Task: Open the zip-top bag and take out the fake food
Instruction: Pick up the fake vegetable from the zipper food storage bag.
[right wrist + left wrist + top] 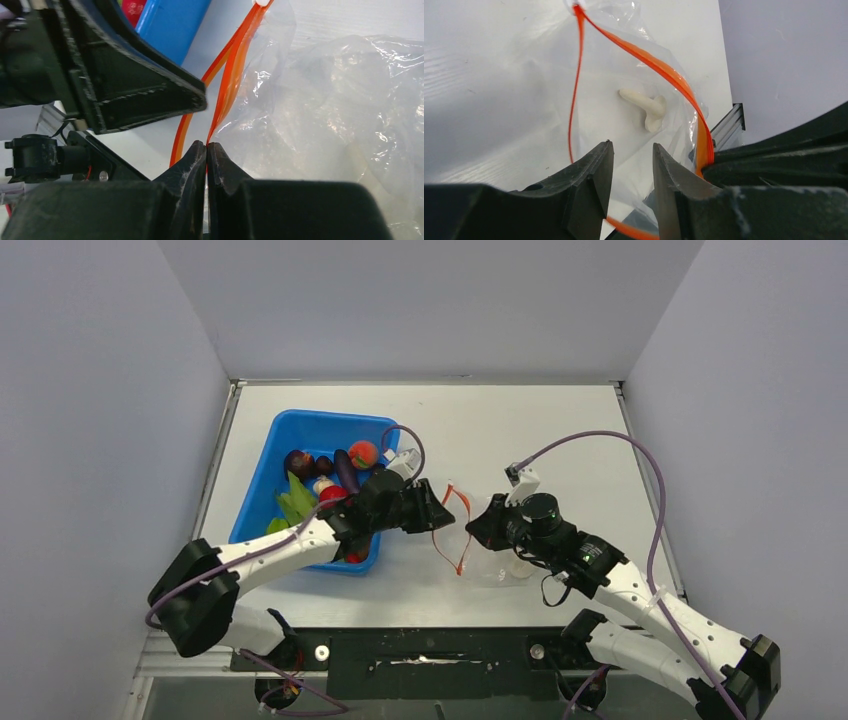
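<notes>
Left gripper (632, 146) parted, right gripper (206, 145) pinching the zip-top bag (325, 90); only left wrist shows its mushroom (647, 106) clearly.

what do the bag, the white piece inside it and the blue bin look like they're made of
Zip-top bag: thin clear glossy film, wrinkled with glare, probably plastic; its orange zipper strip looks stiffer. White mushroom: matte, smooth, likely moulded plastic. Blue bin: rigid walls, slight sheen, apparently plastic.

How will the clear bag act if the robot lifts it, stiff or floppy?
Probably floppy: the zip-top bag is thin and crinkled, and its orange zipper strip bends in loose curves. Likely light too, with one white mushroom seen inside.
</notes>
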Available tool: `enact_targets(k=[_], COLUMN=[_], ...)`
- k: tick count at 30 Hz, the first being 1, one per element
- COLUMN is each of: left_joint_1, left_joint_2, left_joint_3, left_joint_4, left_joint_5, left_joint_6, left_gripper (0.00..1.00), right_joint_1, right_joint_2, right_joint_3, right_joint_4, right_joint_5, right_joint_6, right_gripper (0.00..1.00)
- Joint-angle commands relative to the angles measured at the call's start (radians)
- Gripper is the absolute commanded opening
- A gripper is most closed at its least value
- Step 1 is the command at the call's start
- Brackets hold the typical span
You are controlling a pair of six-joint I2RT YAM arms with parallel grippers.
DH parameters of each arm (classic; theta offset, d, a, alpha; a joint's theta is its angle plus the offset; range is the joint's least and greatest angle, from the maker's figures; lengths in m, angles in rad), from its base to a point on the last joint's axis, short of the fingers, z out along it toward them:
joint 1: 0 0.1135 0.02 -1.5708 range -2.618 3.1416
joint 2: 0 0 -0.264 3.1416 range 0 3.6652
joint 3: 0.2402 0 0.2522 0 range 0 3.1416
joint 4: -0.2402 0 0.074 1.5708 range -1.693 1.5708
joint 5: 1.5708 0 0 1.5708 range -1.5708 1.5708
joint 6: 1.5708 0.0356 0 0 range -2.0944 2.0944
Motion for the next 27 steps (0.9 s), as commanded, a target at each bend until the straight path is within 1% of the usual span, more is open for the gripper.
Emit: enact_targets(k=[1, 3, 5, 7, 9, 11, 13, 14, 17, 19, 22, 23, 24, 27], left_joint_1=[-0.049, -0.065, -0.077, -0.093, -0.107, -0.107, -0.109, -0.11, -0.112, -0.112, -0.111, -0.11, -0.11, -0.11], left_joint_2=[0.076, 0.108, 0.128, 0.125, 0.138, 0.179, 0.218, 0.23, 0.231, 0.222, 0.215, 0.217, 0.22, 0.232], left_joint_3=[0.06, 0.054, 0.035, -0.009, -0.072, -0.081, -0.068, -0.066, -0.076, -0.081, -0.08, -0.078, -0.076, -0.066], left_joint_4=[0.119, 0.143, 0.173, 0.252, 0.375, 0.45, 0.452, 0.449, 0.438, 0.414, 0.385, 0.382, 0.38, 0.383], left_joint_5=[0.005, 0.003, -0.014, -0.053, -0.064, -0.034, -0.018, -0.018, -0.039, -0.057, -0.063, -0.062, -0.059, -0.045], left_joint_6=[-0.008, -0.033, -0.064, -0.102, -0.147, -0.179, -0.19, -0.193, -0.193, -0.184, -0.171, -0.167, -0.164, -0.158], left_gripper=[0.33, 0.31, 0.28, 0.27, 0.28, 0.29, 0.31, 0.31, 0.32, 0.32, 0.33, 0.33, 0.34, 0.35], right_joint_1=[0.004, 0.007, 0.009, 0.011, 0.013, 0.018, 0.026, 0.028, 0.028, 0.026, 0.005, -0.008, -0.023, -0.087], right_joint_2=[-0.005, -0.008, -0.014, -0.021, -0.025, -0.025, -0.029, -0.035, -0.087, -0.135, -0.198, -0.21, -0.221, -0.219], right_joint_3=[0.014, 0.011, 0.009, 0.004, -0.01, -0.02, -0.013, -0.006, 0.022, 0.026, 0.032, 0.033, 0.03, 0.016], right_joint_4=[0.12, 0.126, 0.134, 0.157, 0.231, 0.296, 0.3, 0.275, 0.116, 0.015, -0.184, -0.243, -0.286, -0.367], right_joint_5=[-0.06, -0.061, -0.069, -0.102, -0.209, -0.297, -0.31, -0.292, -0.113, 0.037, 0.322, 0.388, 0.429, 0.473], right_joint_6=[-0.023, -0.021, -0.023, -0.025, -0.035, -0.041, -0.047, -0.053, -0.059, -0.041, 0.077, 0.115, 0.138, 0.182], right_gripper=[0.04, 0.04, 0.04, 0.04, 0.04, 0.04, 0.08, 0.12, 0.33, 0.44, 0.59, 0.63, 0.64, 0.66])
